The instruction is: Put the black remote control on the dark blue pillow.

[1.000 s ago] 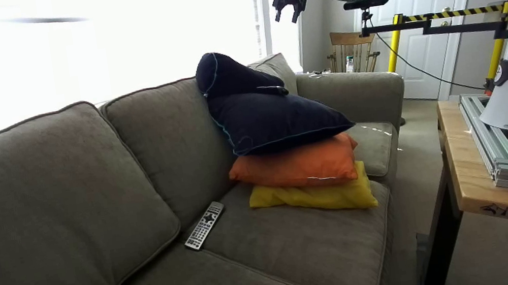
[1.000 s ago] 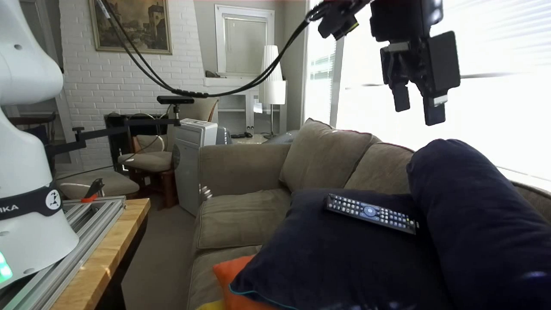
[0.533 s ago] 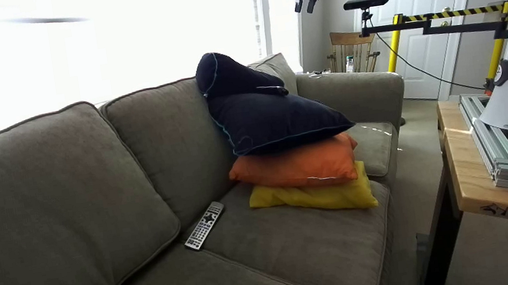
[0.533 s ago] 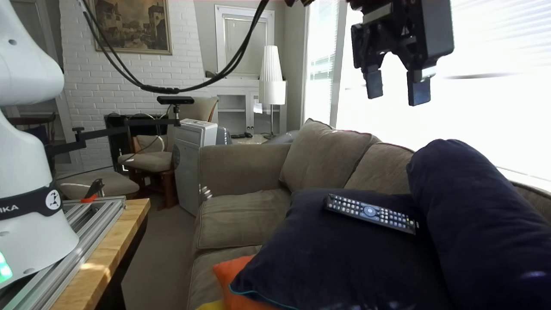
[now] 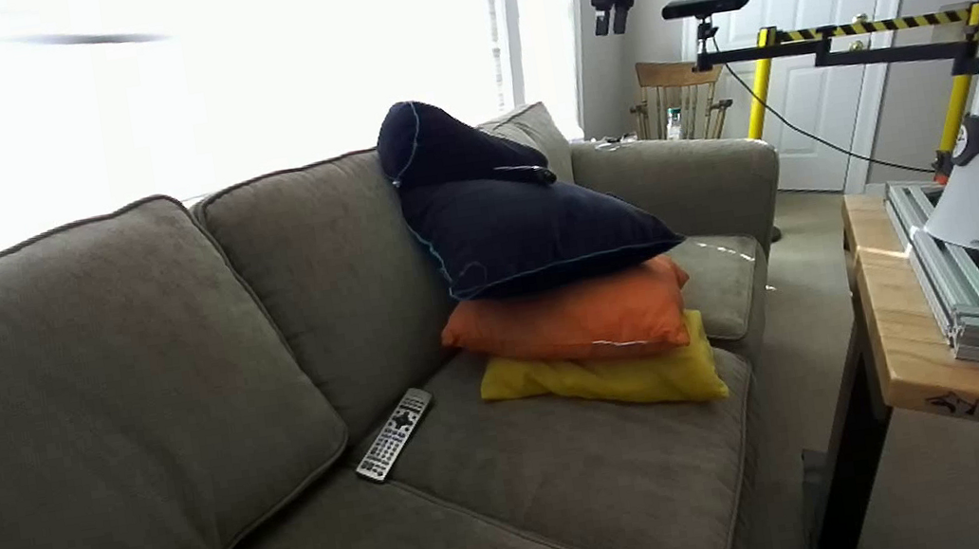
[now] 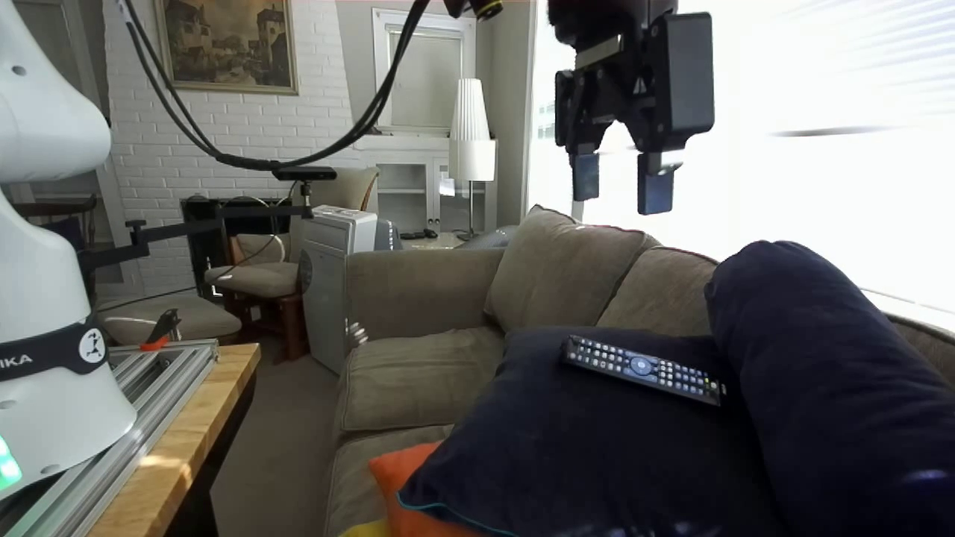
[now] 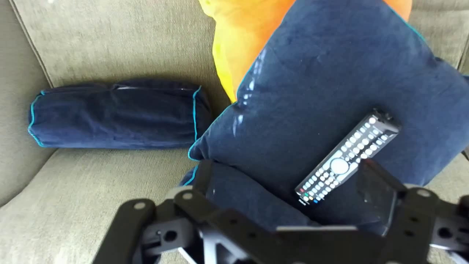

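The black remote control, slim with pale buttons, lies flat on top of the dark blue pillow. In the other exterior view, the remote shows edge-on on the pillow. The wrist view shows the remote slanted across the pillow, partly behind a finger. My gripper is open and empty, pointing down, well above the sofa and apart from the remote. It also shows at the top of an exterior view and at the bottom of the wrist view.
A navy bolster leans behind the remote. Under the pillow lie an orange pillow and a yellow pillow. A silver remote lies on the sofa seat. The wrist view shows a navy bolster at left.
My gripper has moved sideways toward the robot's base side and turned to hang more upright, lowering slightly in the last half second. It stays open. The remote and pillows have not moved.
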### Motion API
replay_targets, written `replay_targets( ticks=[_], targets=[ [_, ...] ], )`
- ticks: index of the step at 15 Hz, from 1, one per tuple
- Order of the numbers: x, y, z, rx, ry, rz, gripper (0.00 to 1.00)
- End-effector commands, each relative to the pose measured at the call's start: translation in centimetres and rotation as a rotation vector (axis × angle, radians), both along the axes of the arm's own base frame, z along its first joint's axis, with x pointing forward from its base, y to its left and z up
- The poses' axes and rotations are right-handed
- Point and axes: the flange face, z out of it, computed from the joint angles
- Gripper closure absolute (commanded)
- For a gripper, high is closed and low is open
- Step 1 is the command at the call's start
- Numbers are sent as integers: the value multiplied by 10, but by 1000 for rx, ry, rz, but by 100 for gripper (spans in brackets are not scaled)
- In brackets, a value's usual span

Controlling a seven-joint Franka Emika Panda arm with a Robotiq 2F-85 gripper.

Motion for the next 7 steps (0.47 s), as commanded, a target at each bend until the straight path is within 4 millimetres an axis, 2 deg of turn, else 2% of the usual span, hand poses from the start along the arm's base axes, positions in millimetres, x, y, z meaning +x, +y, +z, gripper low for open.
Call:
replay_targets(
  ticks=[1,3,7],
  targets=[
    [-11,7,0,-4,59,13,0],
    [-3,3,-3,7,41,9,0],
    [-3,5,-4,12,51,13,0]
  ],
)
